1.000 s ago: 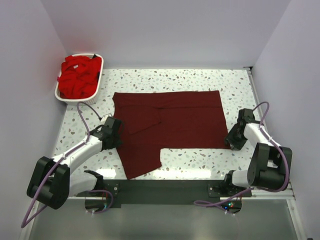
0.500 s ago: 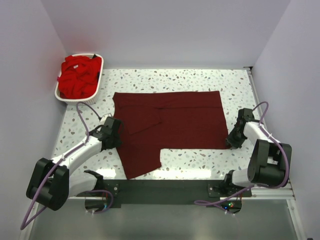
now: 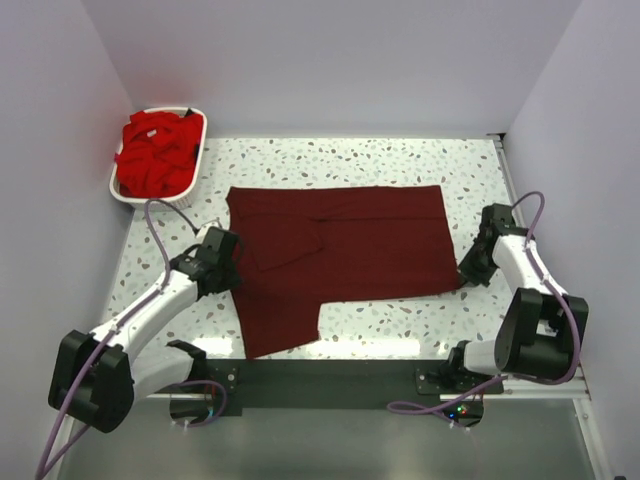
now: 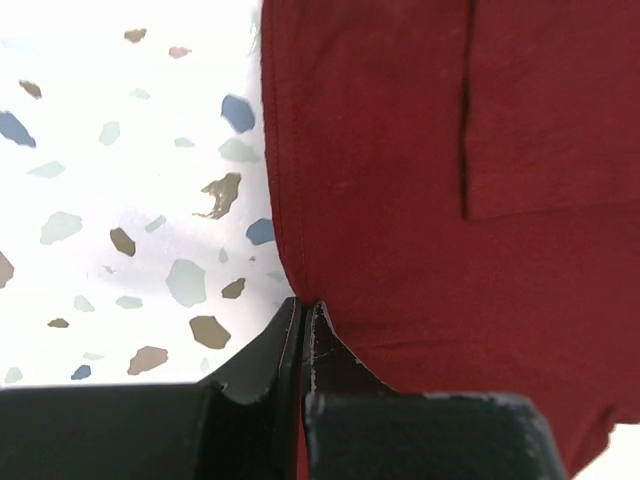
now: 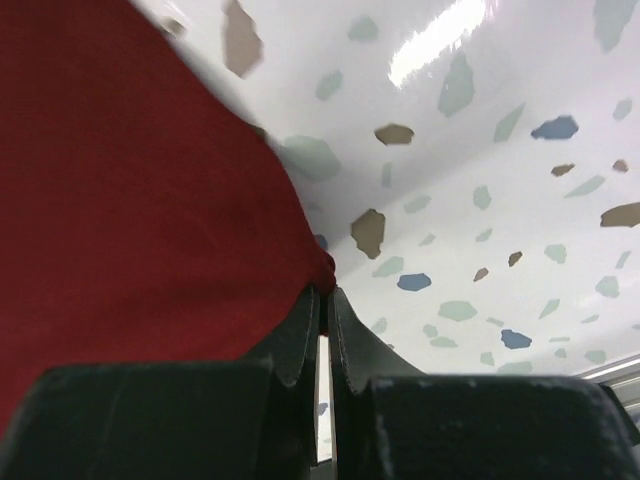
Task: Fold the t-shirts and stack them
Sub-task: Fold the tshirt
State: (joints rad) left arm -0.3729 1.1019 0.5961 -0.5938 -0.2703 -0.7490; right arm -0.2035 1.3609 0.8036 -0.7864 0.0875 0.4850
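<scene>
A dark maroon t-shirt (image 3: pixel 345 245) lies spread on the speckled table (image 3: pixel 400 320), one sleeve folded over its body and a flap hanging toward the near edge. My left gripper (image 3: pixel 228 268) is shut on the shirt's left edge (image 4: pixel 290 240); its tips (image 4: pixel 303 305) pinch the hem. At the near right corner (image 5: pixel 320 268) my right gripper (image 3: pixel 466 276) has shut on the cloth, its fingers (image 5: pixel 300 330) nipping the bunched corner. Bright red t-shirts (image 3: pixel 155 150) fill the basket at the back left.
A white slotted basket (image 3: pixel 193 180) stands at the table's back left corner against the left wall. Walls close in on the left, back and right. The black mounting bar (image 3: pixel 330 378) runs along the near edge.
The right gripper has closed on the shirt's near right corner and lifted it slightly. The left arm rose a little with the left edge still pinched.
</scene>
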